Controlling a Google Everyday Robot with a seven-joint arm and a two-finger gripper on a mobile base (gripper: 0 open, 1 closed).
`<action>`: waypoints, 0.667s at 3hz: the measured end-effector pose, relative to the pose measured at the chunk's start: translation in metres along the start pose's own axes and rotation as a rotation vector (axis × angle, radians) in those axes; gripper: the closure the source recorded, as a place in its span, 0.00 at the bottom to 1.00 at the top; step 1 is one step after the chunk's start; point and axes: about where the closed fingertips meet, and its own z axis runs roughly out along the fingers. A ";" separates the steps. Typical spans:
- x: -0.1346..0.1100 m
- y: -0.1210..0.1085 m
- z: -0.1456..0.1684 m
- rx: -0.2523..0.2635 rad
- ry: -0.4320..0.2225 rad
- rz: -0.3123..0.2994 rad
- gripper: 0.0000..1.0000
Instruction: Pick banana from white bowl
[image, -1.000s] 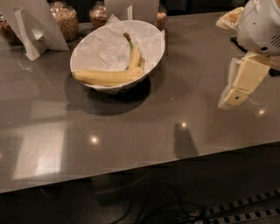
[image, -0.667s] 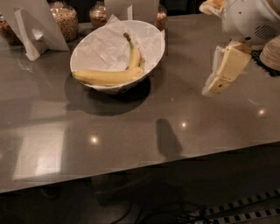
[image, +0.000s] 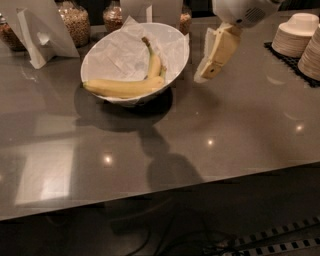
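The gripper (image: 203, 76) hangs above the bench (image: 240, 130), tilted, tips down. Just left of the jaws and lower sits the white bowl (image: 100, 55), paper-lined, with the banana (image: 122, 88) lying across it. Well right of the jaws stand stacked pale dishes (image: 295, 36).

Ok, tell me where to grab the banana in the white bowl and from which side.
I'd take the banana mid-length from above, closing across its width: it lies flat, left to right, along the lower front of the white bowl. The gripper hangs just right of the bowl.
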 end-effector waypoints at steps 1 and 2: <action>-0.029 -0.028 0.030 0.005 -0.094 -0.065 0.00; -0.029 -0.028 0.030 0.005 -0.094 -0.065 0.00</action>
